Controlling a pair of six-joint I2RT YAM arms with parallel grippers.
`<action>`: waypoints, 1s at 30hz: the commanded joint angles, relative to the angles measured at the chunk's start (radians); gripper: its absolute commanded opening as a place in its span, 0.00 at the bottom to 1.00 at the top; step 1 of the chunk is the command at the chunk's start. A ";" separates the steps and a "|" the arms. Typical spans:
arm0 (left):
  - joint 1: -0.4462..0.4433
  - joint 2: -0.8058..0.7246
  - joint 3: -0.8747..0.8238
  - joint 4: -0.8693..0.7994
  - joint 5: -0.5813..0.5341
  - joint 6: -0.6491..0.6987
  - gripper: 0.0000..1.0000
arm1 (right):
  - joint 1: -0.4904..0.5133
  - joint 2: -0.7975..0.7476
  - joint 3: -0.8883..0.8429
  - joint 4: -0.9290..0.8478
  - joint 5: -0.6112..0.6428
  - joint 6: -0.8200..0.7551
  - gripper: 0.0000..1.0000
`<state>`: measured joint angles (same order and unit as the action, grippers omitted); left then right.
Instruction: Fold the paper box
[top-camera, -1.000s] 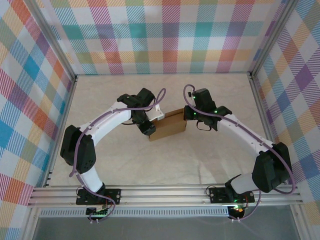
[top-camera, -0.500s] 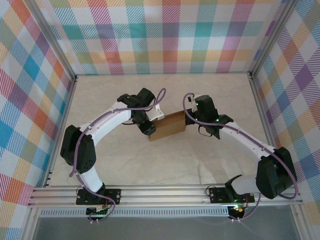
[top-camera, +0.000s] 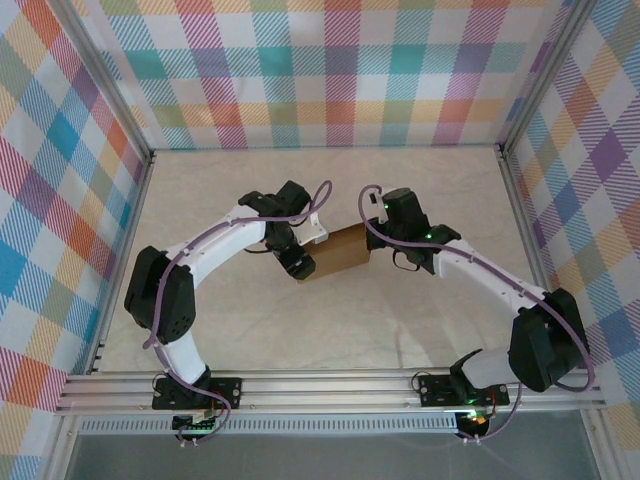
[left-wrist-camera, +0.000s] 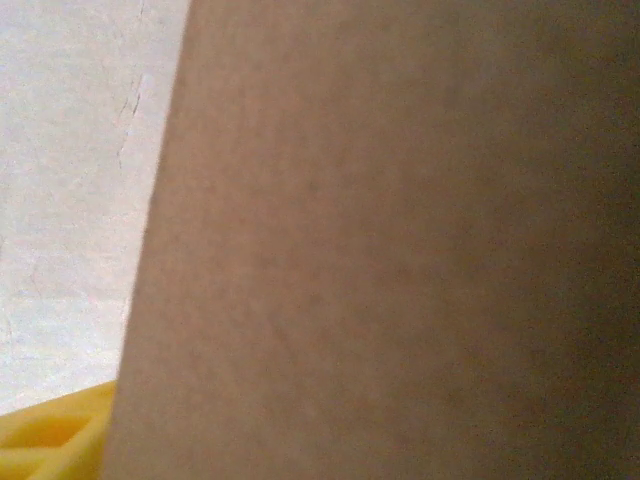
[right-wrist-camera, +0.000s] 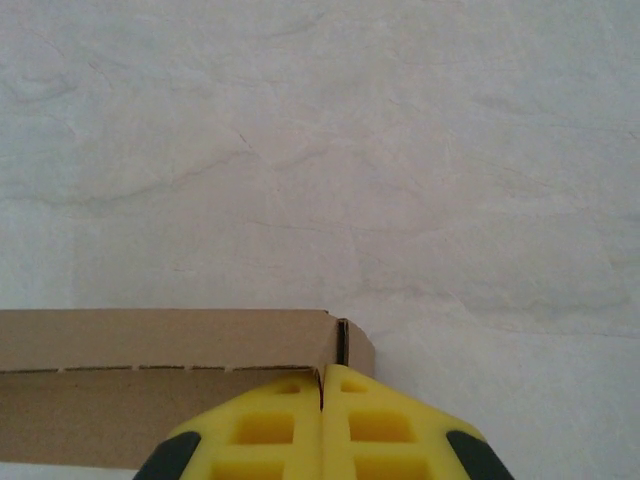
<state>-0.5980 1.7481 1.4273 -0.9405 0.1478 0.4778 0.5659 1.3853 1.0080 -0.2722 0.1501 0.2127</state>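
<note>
Though seemingly closed, paper box (top-camera: 338, 248) between right jaws, together, and left jaws, gap unclear.

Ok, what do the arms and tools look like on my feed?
The left arm and right arm have white links, black joint housings and a purple cable looped along each. The right tool has yellow fingers with moulded rectangular pockets and black patches lower down.

Two white arms, left arm (top-camera: 215, 240) and right arm (top-camera: 488, 283), with chunky black joints (top-camera: 160, 300). Purple cables (top-camera: 322, 192) looped along both. Small green lights (top-camera: 470, 404). Yellow right gripper (right-wrist-camera: 322, 372) fingers (right-wrist-camera: 270, 430) with square holes and black sides.
</note>
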 joint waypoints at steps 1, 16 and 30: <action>-0.009 -0.029 -0.019 -0.015 0.005 -0.028 0.82 | 0.024 0.023 0.022 -0.111 0.031 0.022 0.00; -0.007 -0.193 -0.058 0.035 -0.046 -0.161 1.00 | 0.035 0.043 0.082 -0.186 0.055 0.045 0.00; -0.008 -0.228 0.000 -0.085 -0.249 -0.268 0.67 | 0.036 0.070 0.104 -0.209 0.051 0.056 0.00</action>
<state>-0.6006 1.5532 1.3926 -0.9691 -0.0448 0.2234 0.5953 1.4300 1.1038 -0.4053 0.2024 0.2508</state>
